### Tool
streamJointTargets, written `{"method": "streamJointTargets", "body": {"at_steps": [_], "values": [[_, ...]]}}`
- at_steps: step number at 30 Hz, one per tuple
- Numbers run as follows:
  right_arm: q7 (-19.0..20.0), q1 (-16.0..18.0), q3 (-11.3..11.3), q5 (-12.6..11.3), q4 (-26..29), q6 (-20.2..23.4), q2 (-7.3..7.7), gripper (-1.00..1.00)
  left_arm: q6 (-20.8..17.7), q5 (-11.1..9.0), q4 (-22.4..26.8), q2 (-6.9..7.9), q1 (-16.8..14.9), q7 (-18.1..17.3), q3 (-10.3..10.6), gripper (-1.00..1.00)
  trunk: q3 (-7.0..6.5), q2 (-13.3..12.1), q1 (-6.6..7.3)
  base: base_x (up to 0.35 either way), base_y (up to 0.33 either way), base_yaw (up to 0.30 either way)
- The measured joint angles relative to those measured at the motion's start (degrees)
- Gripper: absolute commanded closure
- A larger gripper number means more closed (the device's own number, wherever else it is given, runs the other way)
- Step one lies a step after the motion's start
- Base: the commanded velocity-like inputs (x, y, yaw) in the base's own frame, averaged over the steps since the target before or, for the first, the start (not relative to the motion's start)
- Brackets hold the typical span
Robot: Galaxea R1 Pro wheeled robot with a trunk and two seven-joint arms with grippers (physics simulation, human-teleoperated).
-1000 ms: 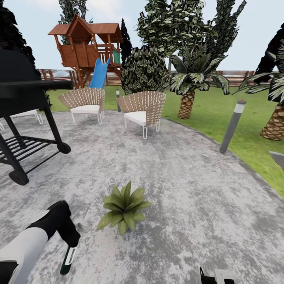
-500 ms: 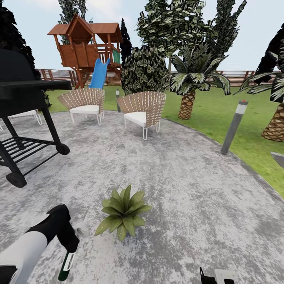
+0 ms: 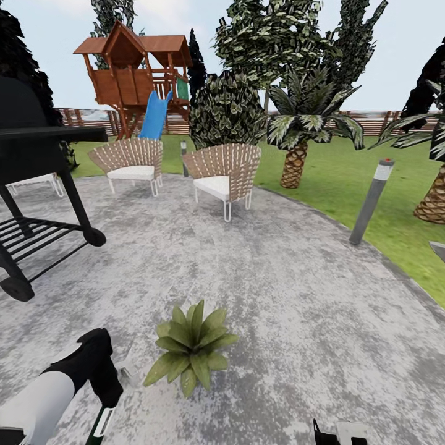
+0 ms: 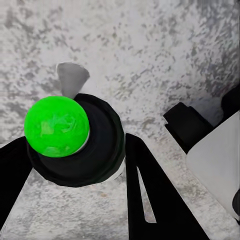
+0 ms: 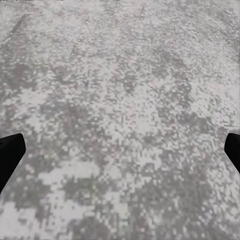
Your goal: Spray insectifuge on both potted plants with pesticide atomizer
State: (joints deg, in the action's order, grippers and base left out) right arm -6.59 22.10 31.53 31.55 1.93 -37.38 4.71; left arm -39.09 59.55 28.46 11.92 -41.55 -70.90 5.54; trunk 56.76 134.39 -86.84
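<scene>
One potted plant (image 3: 190, 346), a rosette of pointed green leaves, stands on the grey paved patio (image 3: 290, 290) of the garden, low in the head view. Just to its left my left gripper (image 3: 106, 398) is shut on the pesticide atomizer (image 3: 99, 426), a slim dark bottle with a white label that hangs below the fingers. The left wrist view looks down on the atomizer (image 4: 75, 142): a bright green round cap on a dark body between the black fingers (image 4: 145, 195). My right gripper (image 5: 120, 155) is open over bare paving, its tips far apart.
A black grill (image 3: 37, 161) on wheels stands at the left. Two wicker chairs (image 3: 222, 167) sit at the patio's far side, and a grey bollard light (image 3: 371, 201) at its right edge. Lawn, a palm (image 3: 296, 142) and a wooden playhouse lie beyond.
The whole head view has shifted, so the camera moved: the plant and my left arm sit lower in the picture and the grill further left. The left gripper still holds the atomizer.
</scene>
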Motion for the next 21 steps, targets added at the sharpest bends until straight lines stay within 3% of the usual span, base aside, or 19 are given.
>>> {"method": "streamJointTargets", "body": {"at_steps": [5,8,13,15,16,21], "values": [[0.0,0.0,0.0,0.0,0.0,0.0,-0.01,-1.0,-0.8,-0.1,6.2,-0.79,-2.1,-8.1,0.0,1.0,0.0,0.0,-0.01,0.002,0.0,0.0],[0.0,0.0,0.0,0.0,0.0,0.0,0.01,-1.0,-0.5,0.2,7.5,-0.77,-1.9,-9.4,0.1,1.0,0.0,0.0,-0.01,0.0,0.0,0.0],[0.0,0.0,0.0,0.0,0.0,0.0,0.02,-1.0,0.5,0.3,7.3,-0.05,-1.5,-9.5,0.3,1.0,0.0,0.0,-0.01,0.0,0.0,0.0],[0.0,0.0,0.0,0.0,0.0,0.0,0.02,-1.0,6.2,0.4,6.7,0.43,-1.3,-8.9,-0.1,1.0,0.0,0.0,-0.01,0.0,0.0,0.0],[0.0,0.0,0.0,0.0,0.1,0.0,0.02,-1.0,7.2,0.3,6.4,0.48,-1.2,-8.5,-0.3,1.0,0.0,0.0,-0.01,0.0,0.0,0.0],[0.0,0.0,0.0,0.0,0.0,0.1,0.02,-1.0,8.0,0.3,6.0,-0.22,-1.2,-6.7,-0.4,1.0,0.0,0.0,-0.01,0.0,0.0,0.0]]}}
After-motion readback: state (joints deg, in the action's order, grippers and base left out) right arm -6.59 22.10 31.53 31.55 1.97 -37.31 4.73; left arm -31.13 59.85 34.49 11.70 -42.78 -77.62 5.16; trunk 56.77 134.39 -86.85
